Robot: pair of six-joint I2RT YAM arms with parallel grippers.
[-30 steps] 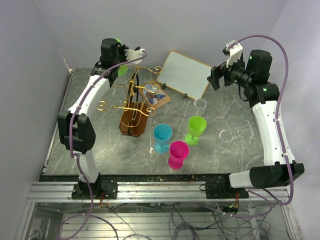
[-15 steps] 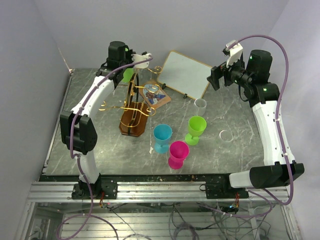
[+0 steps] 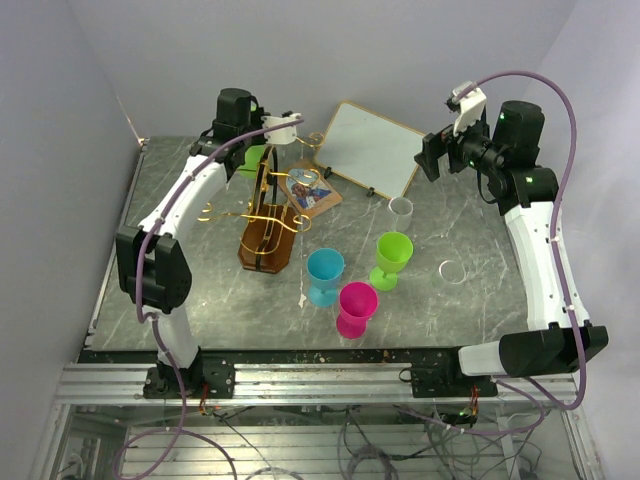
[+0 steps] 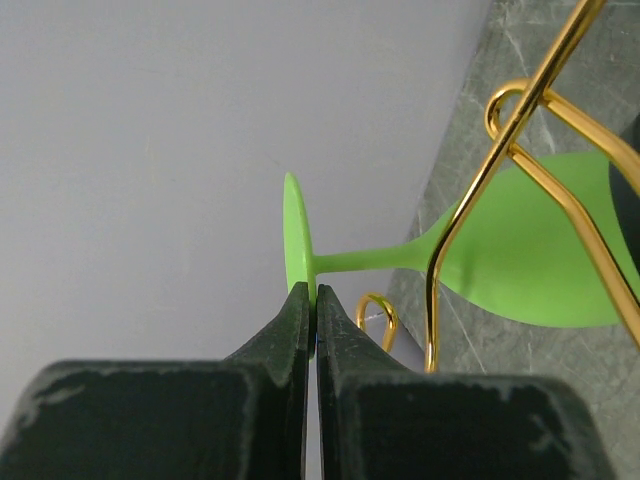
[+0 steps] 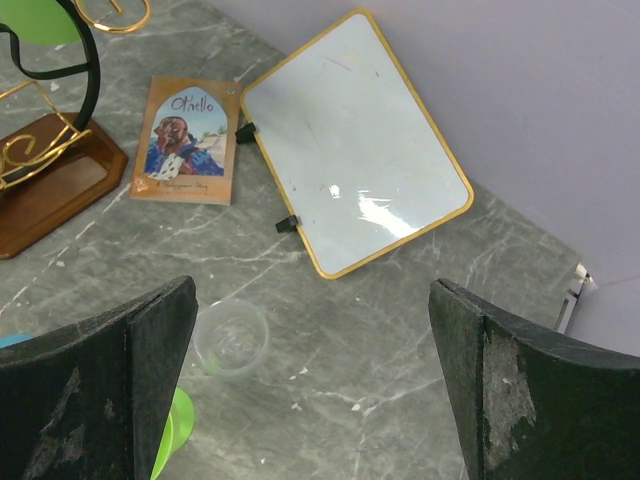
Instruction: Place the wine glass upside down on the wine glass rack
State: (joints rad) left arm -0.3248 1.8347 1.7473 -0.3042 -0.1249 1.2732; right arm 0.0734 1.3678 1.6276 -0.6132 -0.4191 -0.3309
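I work in a robot lab cell: plain lilac walls (image 3: 330,50) box in a marble-look counter (image 3: 460,230), my arms (image 3: 540,260) are bolted to an aluminium rail (image 3: 320,381), and loose cables (image 3: 380,440) hang in the open frame beneath it.

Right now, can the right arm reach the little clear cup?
Probably yes. Its open fingers hang in the air above the clear cup, which stands on bare table with nothing covering it; only a green glass stands near.
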